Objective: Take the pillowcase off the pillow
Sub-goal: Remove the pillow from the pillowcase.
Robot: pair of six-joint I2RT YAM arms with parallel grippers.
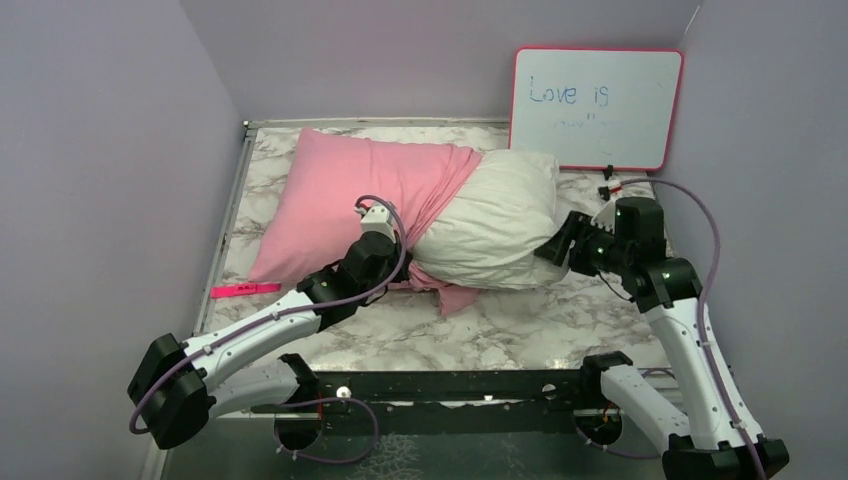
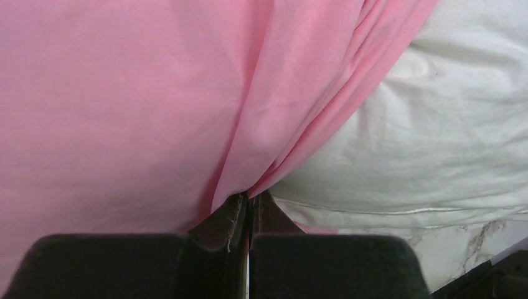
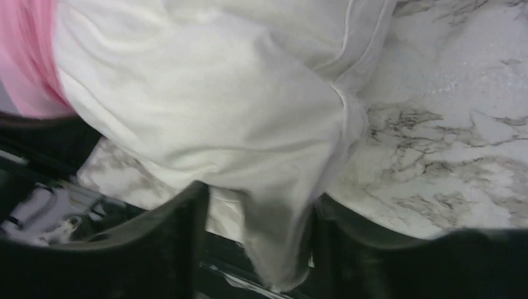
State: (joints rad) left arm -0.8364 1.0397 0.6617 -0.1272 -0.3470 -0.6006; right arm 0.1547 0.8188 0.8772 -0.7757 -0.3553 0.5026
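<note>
The pink pillowcase [image 1: 350, 195] still covers the left half of the white pillow [image 1: 500, 220], whose right half lies bare on the marble table. The cover's rim is bunched in folds across the pillow's middle. My left gripper [image 1: 404, 264] sits at the near edge of that bunch. In the left wrist view it [image 2: 250, 198] is shut on a gathered fold of the pillowcase [image 2: 124, 93], beside the pillow [image 2: 436, 124]. My right gripper [image 1: 552, 245] is at the pillow's right end. In the right wrist view it [image 3: 258, 199] is open, and a corner of the pillow [image 3: 218, 93] hangs loose between its fingers.
A pink-framed whiteboard [image 1: 597, 105] reading "Love is" leans on the back wall at the right. A pink marker [image 1: 245, 290] lies near the table's left edge. Walls close in on the left, back and right. Bare marble table [image 1: 560, 320] lies in front of the pillow.
</note>
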